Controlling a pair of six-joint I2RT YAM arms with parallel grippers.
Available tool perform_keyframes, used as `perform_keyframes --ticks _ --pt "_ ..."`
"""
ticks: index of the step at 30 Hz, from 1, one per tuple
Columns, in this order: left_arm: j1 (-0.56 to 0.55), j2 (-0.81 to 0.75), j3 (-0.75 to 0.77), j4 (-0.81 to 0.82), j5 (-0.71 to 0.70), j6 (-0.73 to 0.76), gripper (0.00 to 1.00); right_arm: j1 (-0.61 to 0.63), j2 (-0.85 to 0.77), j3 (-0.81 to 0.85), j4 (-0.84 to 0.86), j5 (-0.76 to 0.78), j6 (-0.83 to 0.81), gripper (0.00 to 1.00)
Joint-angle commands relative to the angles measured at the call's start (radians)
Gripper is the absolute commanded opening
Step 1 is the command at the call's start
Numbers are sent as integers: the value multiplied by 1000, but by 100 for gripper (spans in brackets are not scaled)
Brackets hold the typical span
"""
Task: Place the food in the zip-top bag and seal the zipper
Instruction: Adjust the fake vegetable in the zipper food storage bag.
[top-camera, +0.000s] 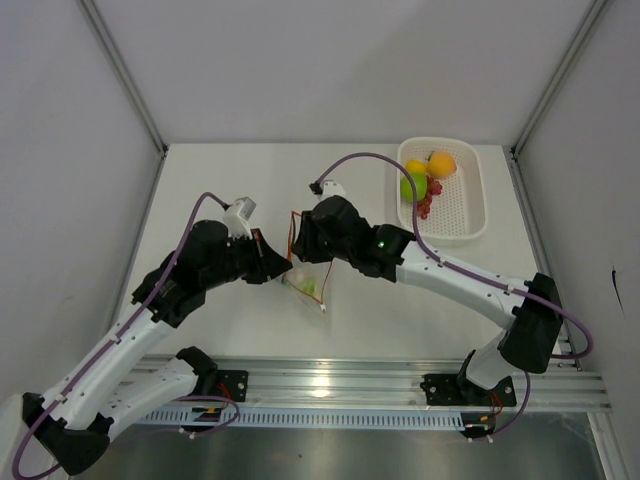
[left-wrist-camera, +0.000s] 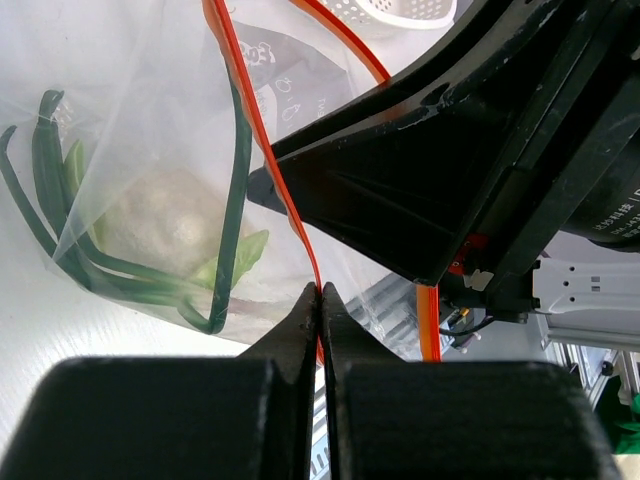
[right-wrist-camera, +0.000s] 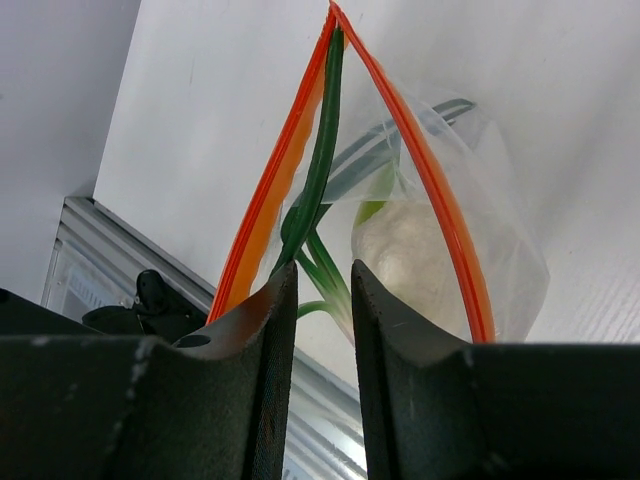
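The zip-top bag (top-camera: 306, 281) hangs between both arms over the table, its mouth held apart. My left gripper (left-wrist-camera: 321, 292) is shut on the near strip of the zipper (left-wrist-camera: 262, 130). Green stalks (left-wrist-camera: 235, 180) and a pale leafy piece (left-wrist-camera: 160, 225) lie inside the bag. My right gripper (right-wrist-camera: 324, 268) is at the mouth, between the two zipper strips (right-wrist-camera: 430, 170), open with a narrow gap. The stalks (right-wrist-camera: 322, 150) and the pale piece (right-wrist-camera: 405, 250) lie just past its fingertips. A green apple (top-camera: 413, 187), an orange-yellow fruit (top-camera: 441, 164), a yellow piece (top-camera: 416, 168) and red bits (top-camera: 427, 203) sit in the basket.
The white perforated basket (top-camera: 470, 205) stands at the back right of the table. A metal rail (top-camera: 380, 385) runs along the near edge with both arm bases on it. Grey walls close in the left, right and far sides.
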Motion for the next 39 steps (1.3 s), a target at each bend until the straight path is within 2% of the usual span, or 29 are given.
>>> perform_keyframes --ticks 1,26,39 --pt "4 -2 3 29 10 -9 1 -1 -33 1 50 26 6 31" --pt "4 -1 -4 37 10 -3 1 -25 -66 2 75 20 3 29" --pt "4 -2 3 34 11 -6 1 -30 -23 18 105 -14 11 29"
